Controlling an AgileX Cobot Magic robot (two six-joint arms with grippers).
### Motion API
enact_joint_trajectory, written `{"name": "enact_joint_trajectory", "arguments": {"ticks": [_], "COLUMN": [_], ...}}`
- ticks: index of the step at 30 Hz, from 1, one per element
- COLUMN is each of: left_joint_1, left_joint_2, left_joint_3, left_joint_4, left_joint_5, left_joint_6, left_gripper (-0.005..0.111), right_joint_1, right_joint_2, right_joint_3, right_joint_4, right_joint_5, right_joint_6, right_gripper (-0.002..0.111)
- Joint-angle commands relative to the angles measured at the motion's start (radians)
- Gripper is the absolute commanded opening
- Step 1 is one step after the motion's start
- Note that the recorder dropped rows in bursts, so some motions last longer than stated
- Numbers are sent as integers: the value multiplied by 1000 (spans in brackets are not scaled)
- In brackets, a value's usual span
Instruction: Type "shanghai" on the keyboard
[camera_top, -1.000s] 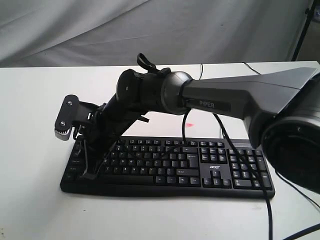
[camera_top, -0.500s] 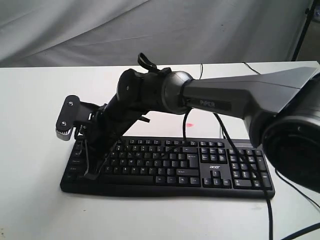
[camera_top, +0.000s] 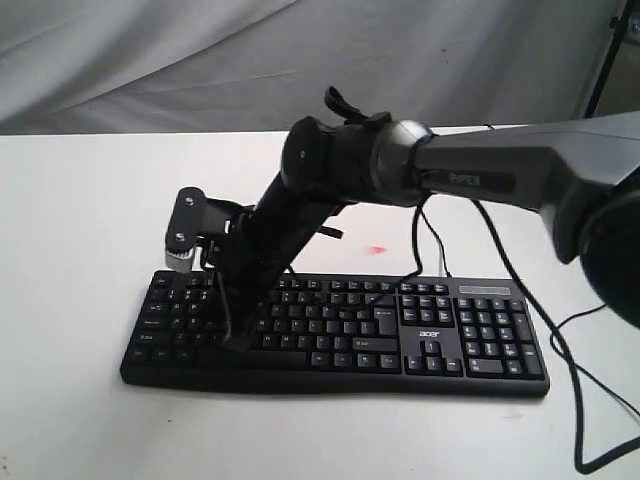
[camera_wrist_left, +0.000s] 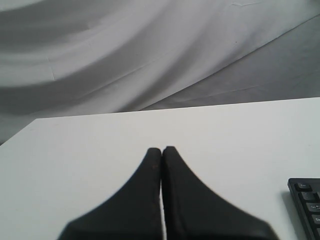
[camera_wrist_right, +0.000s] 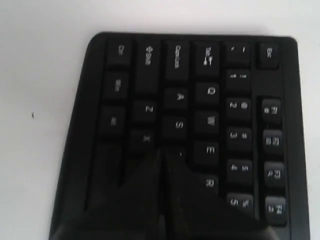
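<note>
The black keyboard (camera_top: 400, 335) lies flat on the white table (camera_top: 80, 220), number pad and "acer" logo toward its right end. My right gripper (camera_top: 234, 342) reaches across from the right and points down onto the left letter block. In the right wrist view the keyboard (camera_wrist_right: 235, 75) fills the frame, and the right gripper (camera_wrist_right: 164, 152) is shut and empty, its tips at the key just past S, beside X. In the left wrist view, my left gripper (camera_wrist_left: 161, 149) hovers shut over bare table, with a corner of the keyboard (camera_wrist_left: 306, 200) at the frame's edge.
Black cables (camera_top: 505, 265) trail from the right arm across the table behind and to the right of the keyboard. A small red mark (camera_top: 376, 249) lies on the table behind the keyboard. A grey cloth backdrop (camera_top: 150, 60) hangs beyond the table's far edge.
The right arm has shifted to the right along the keyboard. Its shut fingertips went from the far left edge keys to the left letter block.
</note>
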Motion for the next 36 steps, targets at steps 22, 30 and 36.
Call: {"name": "enact_joint_trajectory", "arguments": {"ticks": [22,30,36], "left_joint_1": [-4,-4,-4], "left_joint_2": [3,3,3], "left_joint_3": [5,5,5], "left_joint_4": [-1,-1,-1], "left_joint_5": [-3,-3,-3], "left_joint_6": [-3,-3,-3], "left_gripper": [1,1,1], "right_joint_1": [-188,-188,-188], "right_joint_2": [-202,-155,-153], "right_joint_3": [284,284,284], "right_joint_4": [240,236,228], "right_joint_5": [-35,-60,-65], "right_joint_6": [-287,-312,-312], "right_gripper": [0,0,0]}}
